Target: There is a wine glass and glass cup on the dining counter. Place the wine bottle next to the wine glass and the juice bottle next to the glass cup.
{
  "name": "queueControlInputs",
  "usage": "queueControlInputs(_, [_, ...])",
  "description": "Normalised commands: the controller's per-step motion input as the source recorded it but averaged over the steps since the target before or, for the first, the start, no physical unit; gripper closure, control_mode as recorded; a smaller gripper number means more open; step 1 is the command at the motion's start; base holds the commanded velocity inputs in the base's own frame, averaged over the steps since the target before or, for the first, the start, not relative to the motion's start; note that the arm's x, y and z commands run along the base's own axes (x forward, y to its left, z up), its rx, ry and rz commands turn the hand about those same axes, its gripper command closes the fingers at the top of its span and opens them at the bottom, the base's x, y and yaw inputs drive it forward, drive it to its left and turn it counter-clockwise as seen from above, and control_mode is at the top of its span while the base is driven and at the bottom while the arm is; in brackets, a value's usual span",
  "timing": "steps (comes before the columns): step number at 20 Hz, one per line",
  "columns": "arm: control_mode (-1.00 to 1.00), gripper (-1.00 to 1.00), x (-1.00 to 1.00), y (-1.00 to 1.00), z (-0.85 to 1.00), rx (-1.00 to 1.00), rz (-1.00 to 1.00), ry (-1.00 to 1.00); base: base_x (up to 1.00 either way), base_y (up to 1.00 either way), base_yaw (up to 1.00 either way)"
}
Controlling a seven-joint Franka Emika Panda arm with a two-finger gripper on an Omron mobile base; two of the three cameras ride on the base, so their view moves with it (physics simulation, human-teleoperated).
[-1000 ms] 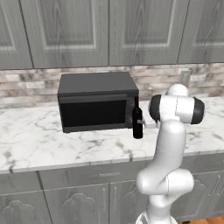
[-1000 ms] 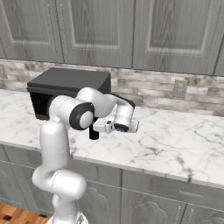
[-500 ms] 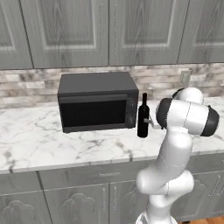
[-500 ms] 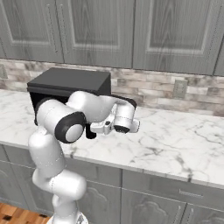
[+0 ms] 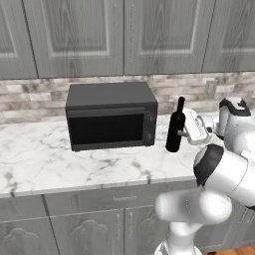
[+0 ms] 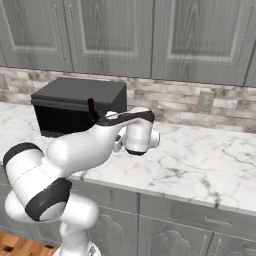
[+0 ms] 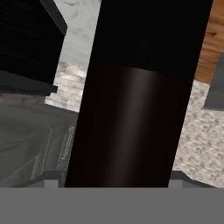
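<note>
Nearest the camera on the hand, the tall slim black glass wine bottle [image 7: 140,96] stands between the two dark finger tips of the pincer [image 5: 185,130], close enough that a pinch on its body looks likely, though whether the tips truly press it I cannot tell. In the left base view the bottle tilts with its neck to the right, just right of the dark grey box-shaped microwave [image 5: 110,115], its foot on or just above the white grey-veined marble table [image 5: 60,159]; contact there is unclear. The white arm reaches it from the right. Behind the microwave run a stone-tile backsplash [image 5: 35,97] and grey panelled wall cabinets [image 5: 74,35]. The risk, as I judge it: a grip low on a tall smooth bottle may let it tip or slide when lifted, and swinging it leftward could knock it against the microwave's side, so close beside it.
</note>
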Motion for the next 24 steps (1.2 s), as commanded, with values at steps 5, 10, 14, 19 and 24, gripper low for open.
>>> queueControlInputs(5, [-1.0, 1.0, -0.99, 0.0, 0.47, 0.02, 0.0, 0.0, 0.0, 0.0, 0.0])
queueControlInputs(10, [1.0, 1.0, -0.51, 0.08, 0.16, 0.01, 0.0, 0.0, -0.36, 0.2, 0.0])
queueControlInputs(14, [1.0, 1.0, 0.0, 0.0, 0.0, 0.0, 0.0, 0.0, -0.56, 0.97, 0.16])
queueControlInputs(19, [1.0, 1.0, 0.0, 0.0, 0.0, 0.0, 0.0, 0.0, -0.16, 1.0, 0.5])
queueControlInputs(24, [1.0, 1.0, 0.0, 0.0, 0.0, 0.0, 0.0, 0.0, 0.0, 0.85, 0.69])
